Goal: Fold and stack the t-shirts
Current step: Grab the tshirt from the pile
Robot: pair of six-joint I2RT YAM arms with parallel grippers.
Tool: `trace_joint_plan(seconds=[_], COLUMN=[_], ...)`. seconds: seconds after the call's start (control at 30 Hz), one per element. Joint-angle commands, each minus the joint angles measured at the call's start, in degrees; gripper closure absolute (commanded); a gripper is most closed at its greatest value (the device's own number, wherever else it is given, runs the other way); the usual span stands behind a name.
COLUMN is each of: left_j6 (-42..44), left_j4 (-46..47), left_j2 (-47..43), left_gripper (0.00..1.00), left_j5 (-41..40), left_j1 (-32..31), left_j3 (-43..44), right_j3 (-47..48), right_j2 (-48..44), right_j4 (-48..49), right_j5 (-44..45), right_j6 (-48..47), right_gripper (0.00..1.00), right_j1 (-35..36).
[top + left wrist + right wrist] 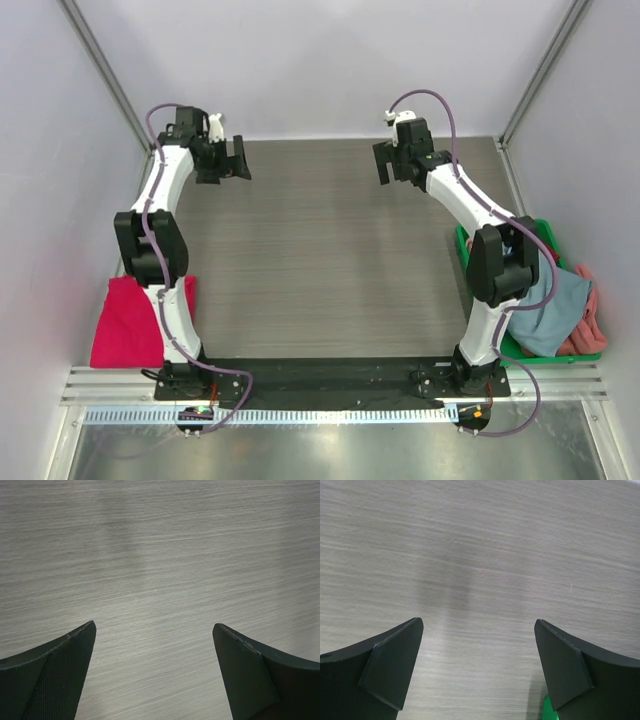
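A magenta-pink t-shirt [128, 322] lies folded at the near left of the table, partly behind the left arm. A grey-blue t-shirt [553, 302] and a salmon-pink one [590, 318] lie bunched in the green bin [541, 230] at the right. My left gripper [240, 160] is open and empty, raised over the far left of the table. My right gripper [381, 163] is open and empty over the far right. Both wrist views show only bare wood-grain table between the fingers [60, 675] [390, 672].
Grey walls and metal frame posts [105, 70] close in the table on three sides. A black base plate [330, 375] and an aluminium rail run along the near edge. A sliver of the green bin [549, 710] shows in the right wrist view.
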Motion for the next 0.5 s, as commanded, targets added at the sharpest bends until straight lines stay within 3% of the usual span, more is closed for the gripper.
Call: trace_joint_plan(seconds=[0.0,0.03,0.07,0.13,0.3,0.4,0.47], left_j6=[0.6,4.4,7.2,11.2,9.3,8.6,9.1], left_j4=[0.5,-0.3,-0.8,-1.9,-0.7,-1.9,-2.3], left_j2=[0.6,0.7,0.6,1.4,3.0,5.4,6.6], left_gripper=[0.00,0.00,0.00,0.00,0.00,0.00,0.06], left_j5=[0.0,0.1,-7.0,-10.6,-1.5,2.8,-0.2], left_j1=[-1.6,-2.9,-3.9,-5.6,-5.6,-5.6,-5.9], left_j3=[4.6,5.0,5.5,7.3,7.8,8.2,8.3], right_j3=[5.5,7.3,7.9,9.2,14.2,13.4,10.6], right_j2=[0.1,-0.4,-1.0,-2.6,-3.9,-6.2,-9.1], right_j4=[-0.4,-1.0,-1.7,-2.4,-13.5,-20.8,-23.6], right_j5=[5.2,5.5,6.4,7.9,8.0,9.9,12.3], right_j6=[-4.2,-7.2,-9.5,-13.4,-13.9,-16.1,-16.9], right_gripper=[0.00,0.00,0.00,0.00,0.03,0.10,0.12], right_j1=[0.4,0.3,0.4,-0.6,-5.4,-7.9,-9.9])
